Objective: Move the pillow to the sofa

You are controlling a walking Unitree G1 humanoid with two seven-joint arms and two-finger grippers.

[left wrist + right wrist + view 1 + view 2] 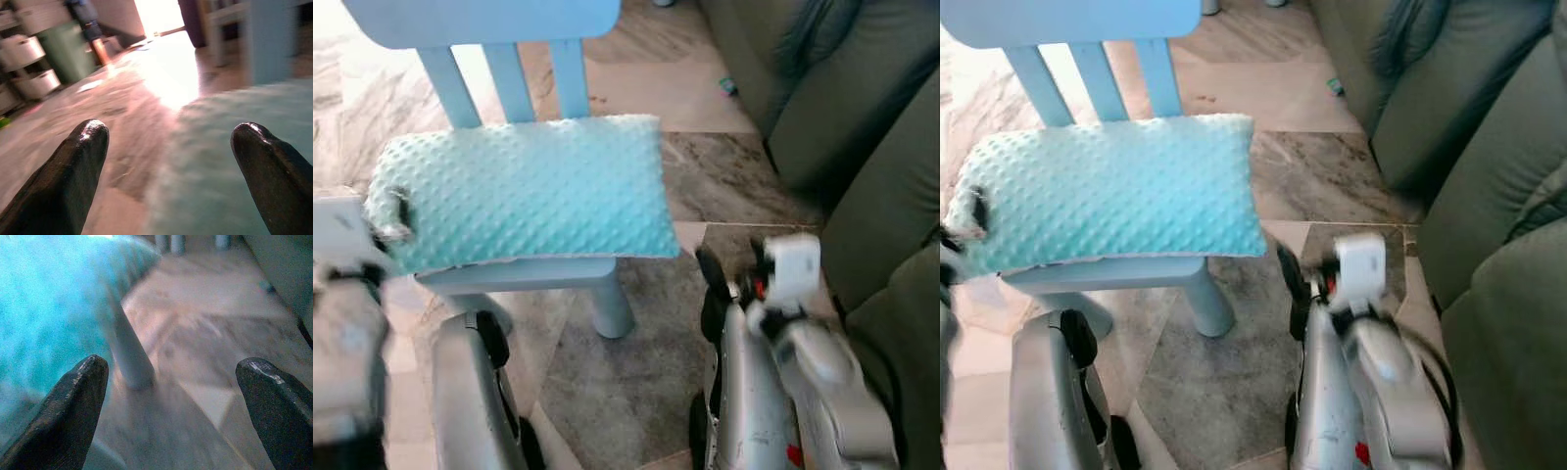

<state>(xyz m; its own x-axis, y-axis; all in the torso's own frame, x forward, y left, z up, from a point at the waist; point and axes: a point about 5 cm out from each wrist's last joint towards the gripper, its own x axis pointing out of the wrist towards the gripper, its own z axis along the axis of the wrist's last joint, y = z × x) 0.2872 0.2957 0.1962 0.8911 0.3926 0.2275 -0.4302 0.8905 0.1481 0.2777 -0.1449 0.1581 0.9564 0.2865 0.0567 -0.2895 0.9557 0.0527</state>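
Your left gripper (168,161) and right gripper (171,401), jaws spread and empty, flank the pillow (524,191) at 9 and 3 o'clock for a two-sided lift toward the sofa (862,127).

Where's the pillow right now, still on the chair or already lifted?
Still on the chair. The pillow lies flat across the blue chair seat, overhanging its edges. Left pincer and right pincer are open, holding nothing.

Pale turquoise rectangular pillow of dimpled plush fabric (524,191) | lies flat, long side across my view, overhanging its seat at both ends | dark green upholstered sofa (862,127) on my right, well apart from pillow
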